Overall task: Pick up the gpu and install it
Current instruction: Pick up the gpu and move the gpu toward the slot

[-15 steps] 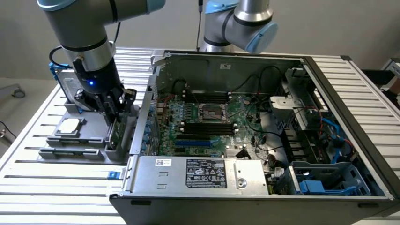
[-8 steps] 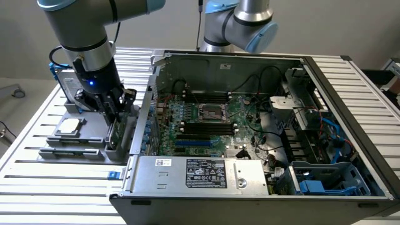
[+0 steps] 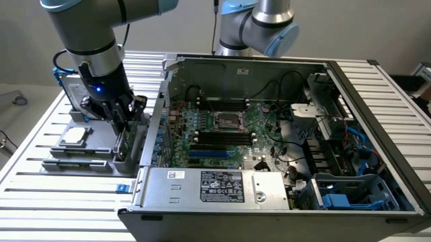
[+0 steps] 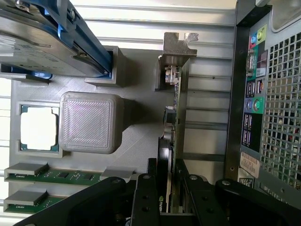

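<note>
Gpu [image 4: 170, 117] is found standing on edge in a slot of the gray parts holder [image 3: 81, 164], to the exterior view's left of the open computer case [image 3: 357, 85]. It is straddled by the gripper [image 3: 122, 125], whose fingers [image 4: 145, 193] are pressed against its two faces, so the gpu is grasped while seated in the holder.

From the exterior view's left to its right, a hard drive [image 3: 65, 83] in a blue frame, a square silver chip [image 3: 74, 135], the gripper over the gpu, and the case with its motherboard [image 3: 222, 126] are met. Little of the gpu is made out there.

In the wrist view it is shown edge-on, with its silver end bracket [image 4: 176, 52] away from the fingers. Two memory sticks [image 4: 47, 175] are seen in the holder, and the case's port panel [image 4: 251, 99] lies just beside.
</note>
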Available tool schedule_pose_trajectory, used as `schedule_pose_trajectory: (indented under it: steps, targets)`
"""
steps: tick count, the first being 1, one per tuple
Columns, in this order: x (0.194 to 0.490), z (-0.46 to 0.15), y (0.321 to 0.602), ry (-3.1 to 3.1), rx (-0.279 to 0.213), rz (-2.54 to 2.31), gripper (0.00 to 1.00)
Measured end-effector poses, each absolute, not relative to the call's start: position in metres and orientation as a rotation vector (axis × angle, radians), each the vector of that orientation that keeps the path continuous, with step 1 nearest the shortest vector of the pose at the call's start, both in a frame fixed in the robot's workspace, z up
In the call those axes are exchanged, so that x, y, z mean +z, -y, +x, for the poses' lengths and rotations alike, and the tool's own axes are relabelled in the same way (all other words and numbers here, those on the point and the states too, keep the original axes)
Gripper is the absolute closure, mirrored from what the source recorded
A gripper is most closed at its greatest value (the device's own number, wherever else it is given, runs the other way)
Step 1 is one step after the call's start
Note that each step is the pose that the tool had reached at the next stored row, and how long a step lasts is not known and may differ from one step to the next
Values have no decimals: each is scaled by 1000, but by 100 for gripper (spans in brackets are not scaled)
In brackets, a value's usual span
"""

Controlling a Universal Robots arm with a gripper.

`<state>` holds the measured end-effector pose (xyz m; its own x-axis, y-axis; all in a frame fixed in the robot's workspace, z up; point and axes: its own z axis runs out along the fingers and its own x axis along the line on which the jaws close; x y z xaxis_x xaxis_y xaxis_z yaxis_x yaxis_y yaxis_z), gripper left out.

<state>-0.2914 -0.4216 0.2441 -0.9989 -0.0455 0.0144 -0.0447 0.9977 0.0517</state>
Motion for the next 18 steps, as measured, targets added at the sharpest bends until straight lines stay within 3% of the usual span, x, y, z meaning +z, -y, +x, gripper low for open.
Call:
schedule_pose_trajectory:
  steps: [12, 15, 18]
  targets:
    - [244, -291, 422, 3125, -81, 71, 72]
    - [244, -291, 422, 3124, -80, 70, 59]
    - [244, -291, 422, 3124, -80, 70, 59]
